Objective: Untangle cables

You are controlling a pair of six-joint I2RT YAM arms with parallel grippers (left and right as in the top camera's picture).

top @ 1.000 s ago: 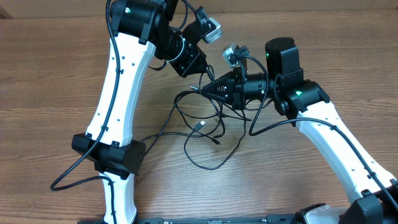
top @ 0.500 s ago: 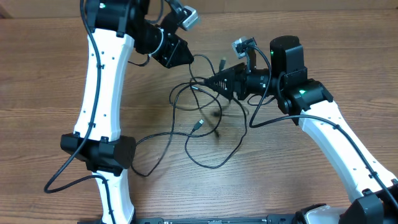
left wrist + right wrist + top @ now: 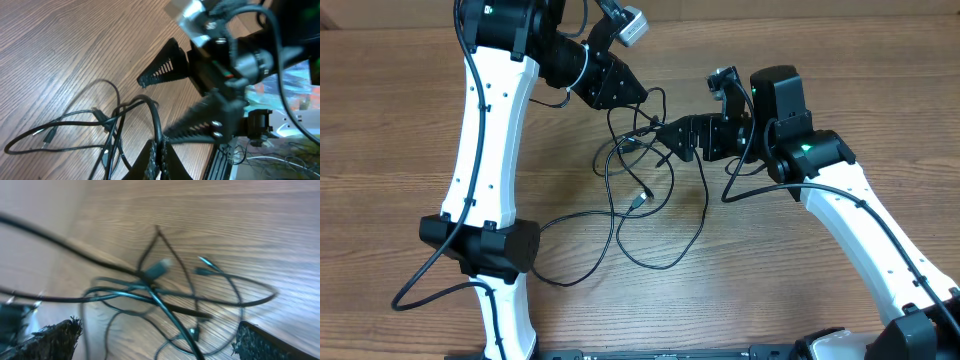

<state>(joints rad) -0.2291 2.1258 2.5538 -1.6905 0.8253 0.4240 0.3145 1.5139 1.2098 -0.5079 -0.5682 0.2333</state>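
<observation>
**Operator:** How will the cables [image 3: 149, 284] handle, and where do I take hold?

**Spotter:** Judge them light, limp and a little springy. They are thin black cords that follow any pull and drag their neighbours along, so tug gently. The small plugs look like the weak spots. Take hold of the cord itself, just behind a plug or on a free loop, not at the crossing where the strands bunch.

**Operator:** Where is the tangle?

**Spotter:** It lies on the worktop [image 3: 400, 150] between your two arms. Its upper strands are lifted towards the arms and its loose loops spread nearer to you. Your left end effector [image 3: 628, 92] has its fingers together, clamped on one strand at the top of the bundle. Your right end effector [image 3: 672, 140] stands wide apart just beside the lifted strands and grips nothing.

**Operator:** How many are there of each?

**Spotter:** There is one tangle and two end effectors. You can pick out one silver-tipped plug [image 3: 640, 200] clearly from overhead, and the right wrist view shows a few more plug ends, blurred. There is more than one cord, but you cannot count them while they cross.
</observation>
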